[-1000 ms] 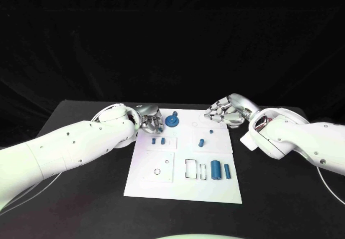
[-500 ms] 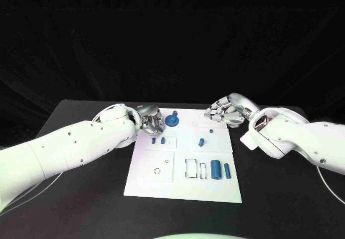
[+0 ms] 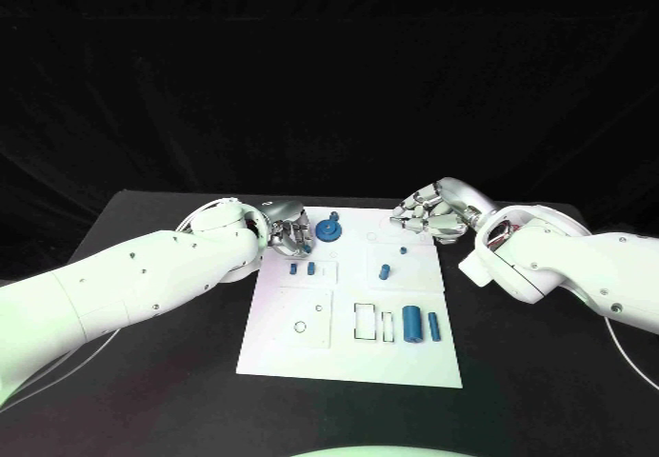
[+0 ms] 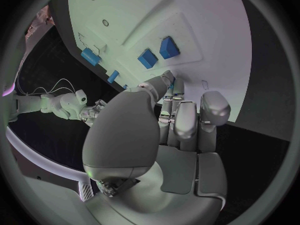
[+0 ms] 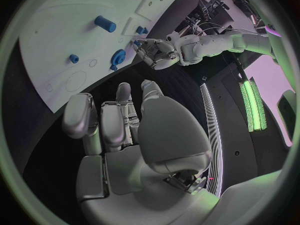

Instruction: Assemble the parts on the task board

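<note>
Left hand (image 3: 286, 236), holding a small blue part, and right hand (image 3: 429, 217), fingers curled and empty, flank the task board (image 3: 309, 347); its blue gear (image 3: 329, 229) looks rigid, light, best pinched at the rim.

The task board (image 3: 289, 347) looks smooth matt white plastic; the parts (image 3: 412, 326) matt blue plastic; each robot hand (image 3: 286, 236) shiny silver metal; the desk (image 3: 165, 381) matt black.

I'm looking at a robotics lab: black table (image 3: 165, 314) with black curtain (image 3: 329, 95) behind at 12 o'clock, white task board (image 3: 309, 352) at centre, equipment racks (image 5: 215, 2) and green light strips (image 5: 251, 105).
</note>
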{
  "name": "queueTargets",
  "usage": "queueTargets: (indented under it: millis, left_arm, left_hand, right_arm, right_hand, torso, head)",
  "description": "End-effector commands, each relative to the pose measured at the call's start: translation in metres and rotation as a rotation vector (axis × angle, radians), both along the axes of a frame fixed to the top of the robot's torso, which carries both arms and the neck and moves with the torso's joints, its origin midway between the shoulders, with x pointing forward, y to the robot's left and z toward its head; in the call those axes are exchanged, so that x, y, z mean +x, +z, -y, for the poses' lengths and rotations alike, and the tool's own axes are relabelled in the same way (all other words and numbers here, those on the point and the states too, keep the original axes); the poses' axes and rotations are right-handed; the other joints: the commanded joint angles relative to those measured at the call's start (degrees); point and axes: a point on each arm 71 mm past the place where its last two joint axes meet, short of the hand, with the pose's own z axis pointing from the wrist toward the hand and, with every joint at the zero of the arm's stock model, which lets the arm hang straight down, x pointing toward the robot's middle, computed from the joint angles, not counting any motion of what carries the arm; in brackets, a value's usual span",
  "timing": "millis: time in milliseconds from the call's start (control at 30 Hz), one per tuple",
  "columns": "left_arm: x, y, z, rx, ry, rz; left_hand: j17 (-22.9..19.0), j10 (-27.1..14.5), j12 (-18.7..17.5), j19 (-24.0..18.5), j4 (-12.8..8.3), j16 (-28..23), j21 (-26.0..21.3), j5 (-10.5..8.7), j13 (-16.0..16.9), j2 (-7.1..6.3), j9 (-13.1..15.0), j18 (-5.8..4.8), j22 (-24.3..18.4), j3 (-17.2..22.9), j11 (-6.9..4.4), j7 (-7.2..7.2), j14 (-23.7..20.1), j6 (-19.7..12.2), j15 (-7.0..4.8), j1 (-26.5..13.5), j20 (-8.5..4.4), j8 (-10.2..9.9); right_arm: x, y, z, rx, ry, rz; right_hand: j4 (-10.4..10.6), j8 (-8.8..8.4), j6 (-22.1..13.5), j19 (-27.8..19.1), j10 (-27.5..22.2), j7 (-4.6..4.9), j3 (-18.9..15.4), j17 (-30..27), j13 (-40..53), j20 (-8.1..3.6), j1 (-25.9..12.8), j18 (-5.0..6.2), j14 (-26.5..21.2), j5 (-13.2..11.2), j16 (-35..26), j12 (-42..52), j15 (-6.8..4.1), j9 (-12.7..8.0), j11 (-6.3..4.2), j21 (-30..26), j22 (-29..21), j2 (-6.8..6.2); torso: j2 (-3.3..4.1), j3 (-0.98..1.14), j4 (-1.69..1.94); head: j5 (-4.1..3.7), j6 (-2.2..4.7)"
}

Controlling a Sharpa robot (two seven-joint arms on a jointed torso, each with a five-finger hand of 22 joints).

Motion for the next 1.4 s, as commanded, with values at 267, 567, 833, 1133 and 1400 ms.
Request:
queueTargets:
  millis: [267,567,833,1133,1400]
  left_arm:
    - [0.0,-0.003,-0.001,0.015,0.003,-0.02]
    - [0.001,-0.003,-0.003,0.015,0.01,-0.017]
    - [0.001,-0.002,-0.011,0.012,0.029,-0.005]
    - [-0.002,0.014,-0.042,-0.121,0.1,0.082]
    - [-0.013,0.03,-0.077,-0.564,0.256,-0.047]
  left_hand:
    - [-0.37,0.74,-0.94,-0.79,-0.53,0.31,-0.02,0.19,0.24,-0.64,-1.3,-0.62,-0.33,0.28,0.35,0.5,0.44,-3.15,0.18,-0.86,0.09,-2.58]
    - [-0.4,0.88,-1.19,-0.84,-0.62,0.4,-0.04,0.19,0.31,-0.77,-1.55,-0.6,-0.35,0.39,0.34,0.51,0.43,-3.64,0.19,-0.96,0.12,-3.12]
    - [-0.5,1.04,-1.6,-0.93,-0.84,0.51,-0.09,0.19,0.42,-0.98,-2.06,-0.57,-0.46,0.65,0.36,0.64,0.42,-4.85,0.2,-0.97,0.14,-4.09]
    - [-1.95,1.39,-1.36,-3.78,-0.45,-0.29,-3.37,0.2,0.87,-0.32,-1.87,0.43,-5.59,0.74,0.49,0.78,-0.2,-2.41,0.37,-1.49,0.28,-2.99]
    - [-25.71,-0.78,-1.22,-13.69,0.06,-18.78,-17.46,0.28,1.34,-0.71,-2.62,3.47,-23.73,-0.15,1.18,1.33,-9.28,-1.78,0.94,-2.18,0.65,-3.31]
  right_arm:
    - [-0.001,0.0,-0.001,-0.004,0.012,0.006]
    - [0.0,0.0,0.0,-0.005,0.008,0.005]
    - [0.001,-0.002,0.003,-0.065,0.016,0.006]
    - [0.005,-0.005,0.004,-0.435,0.095,0.136]
    - [0.01,-0.012,0.0,-0.671,0.111,0.211]
  right_hand:
    - [0.01,0.2,-0.07,-0.32,0.07,-0.15,0.46,-0.18,-0.27,-0.01,0.48,0.66,0.18,0.36,-0.32,-0.38,-0.44,0.1,-0.31,-0.6,0.05,-0.13]
    - [0.01,0.17,-0.13,-0.49,0.04,-0.14,0.44,-0.41,-0.39,-0.02,0.46,0.74,0.13,0.35,-0.53,-0.47,-0.44,0.09,-0.3,-0.99,-0.18,-0.19]
    - [-1.6,-0.07,-0.42,-0.7,-2.43,0.32,3.06,-1.81,-6.33,-0.06,5.53,0.92,-0.17,-6.11,-2.35,-8.13,-0.3,-0.01,-0.03,-2.64,-0.92,0.01]
    - [-3.5,-2.83,2.84,2.9,0.7,0.25,9.8,0.06,-22.86,0.34,12.83,-0.26,1.33,-13.98,-0.79,-27.41,0.19,-1.44,0.67,2.79,2.79,-2.35]
    - [-2.34,-5.75,4.1,4.53,2.54,-0.02,14.09,2.84,-29.25,0.58,12.59,-1.0,1.9,-16.94,2.01,-34.05,0.52,-3.02,1.09,6.5,5.44,-4.92]
  torso:
    - [0.0,0.01,0.03]
    - [0.02,0.01,-0.01]
    - [-0.03,-0.01,-0.05]
    - [-0.07,0.03,-0.09]
    - [-0.17,-0.09,0.1]
  head:
    - [-0.02,-0.01]
    - [-0.06,0.06]
    - [-0.21,0.16]
    - [-1.87,0.84]
    - [-3.05,1.09]
